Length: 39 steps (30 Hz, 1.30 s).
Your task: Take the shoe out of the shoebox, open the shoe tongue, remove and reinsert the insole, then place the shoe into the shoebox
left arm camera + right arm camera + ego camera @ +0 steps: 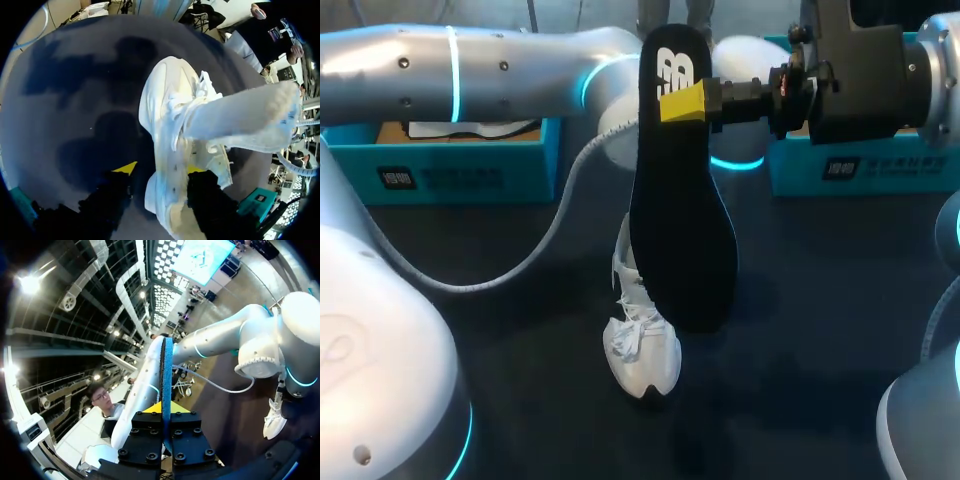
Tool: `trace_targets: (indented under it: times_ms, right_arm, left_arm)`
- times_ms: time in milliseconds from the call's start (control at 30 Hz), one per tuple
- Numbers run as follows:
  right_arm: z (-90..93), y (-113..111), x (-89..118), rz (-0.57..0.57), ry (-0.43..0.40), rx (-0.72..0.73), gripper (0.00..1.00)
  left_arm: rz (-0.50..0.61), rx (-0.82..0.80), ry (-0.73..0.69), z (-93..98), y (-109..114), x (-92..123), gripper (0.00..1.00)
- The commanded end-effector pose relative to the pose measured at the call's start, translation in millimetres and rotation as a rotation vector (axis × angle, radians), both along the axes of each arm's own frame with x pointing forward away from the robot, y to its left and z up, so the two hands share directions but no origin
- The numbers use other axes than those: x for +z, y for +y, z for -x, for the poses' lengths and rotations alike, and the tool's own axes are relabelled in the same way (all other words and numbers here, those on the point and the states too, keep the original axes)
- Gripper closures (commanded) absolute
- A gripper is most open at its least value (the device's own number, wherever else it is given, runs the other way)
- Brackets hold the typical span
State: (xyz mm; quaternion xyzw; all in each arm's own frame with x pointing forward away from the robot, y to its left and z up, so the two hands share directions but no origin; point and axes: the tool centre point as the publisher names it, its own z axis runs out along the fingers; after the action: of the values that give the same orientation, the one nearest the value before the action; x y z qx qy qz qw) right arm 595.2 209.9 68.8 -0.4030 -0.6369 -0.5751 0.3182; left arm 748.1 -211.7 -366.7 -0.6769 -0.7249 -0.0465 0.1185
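Insole (680, 230) out, pinched in right tool (685, 103); left tool (162, 170) clamps shoe (170, 115) at insole's 6 o'clock. Next: align, reinsert.

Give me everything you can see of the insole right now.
The insole is out of the white shoe: thin, black on one face with a white logo near the heel; the other face looks blue. It hangs upright, heel up, pinched near the heel by the right hand, above the table. The shoe is lower down, apart from it.
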Motion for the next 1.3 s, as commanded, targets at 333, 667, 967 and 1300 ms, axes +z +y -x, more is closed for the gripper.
trace_targets:
  times_ms: [333,667,967,1300]
  right_arm:
    - [-0.9,4.4,-0.3,0.001,0.002,-0.002,1.00]
    - [-0.9,4.4,-0.3,0.001,0.002,-0.002,1.00]
    - [-0.9,4.4,-0.3,0.001,0.002,-0.002,1.00]
    - [-43.3,-13.6,-11.5,-0.019,0.097,0.026,1.00]
  left_arm:
    - [0.194,0.026,-0.055,-24.2,7.3,79.5,0.00]
    - [0.166,-0.005,-0.002,-29.8,11.3,94.0,0.00]
    - [0.281,0.068,0.040,-35.3,18.0,90.7,0.00]
    - [0.557,0.125,0.067,-51.1,19.4,110.6,0.00]
